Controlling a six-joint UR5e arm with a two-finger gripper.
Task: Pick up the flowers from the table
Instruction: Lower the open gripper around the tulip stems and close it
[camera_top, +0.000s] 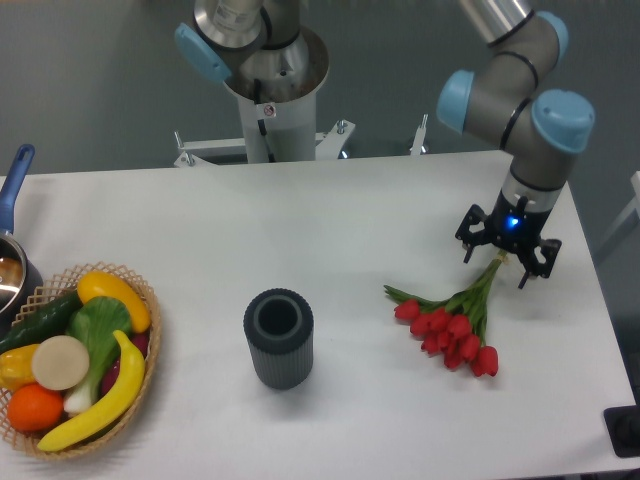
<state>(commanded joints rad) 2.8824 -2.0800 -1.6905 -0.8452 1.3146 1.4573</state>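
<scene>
We see the flowers (455, 325) lying on the worktop (340, 230), right of the dark cup (278, 337). Our end effector (507, 255) hangs over the stem ends, fingers spread open on either side, gripping nothing. A basket (140, 380) sits far left.

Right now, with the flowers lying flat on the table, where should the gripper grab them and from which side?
Take the flowers by the bundled stems, near the tie, coming straight down from above. The stems lie flat on the table as one thin bunch running toward the far right, so jaws set across them should close easily. The buds look bulky and fragile. The gripper already hangs open over the stem end.
</scene>
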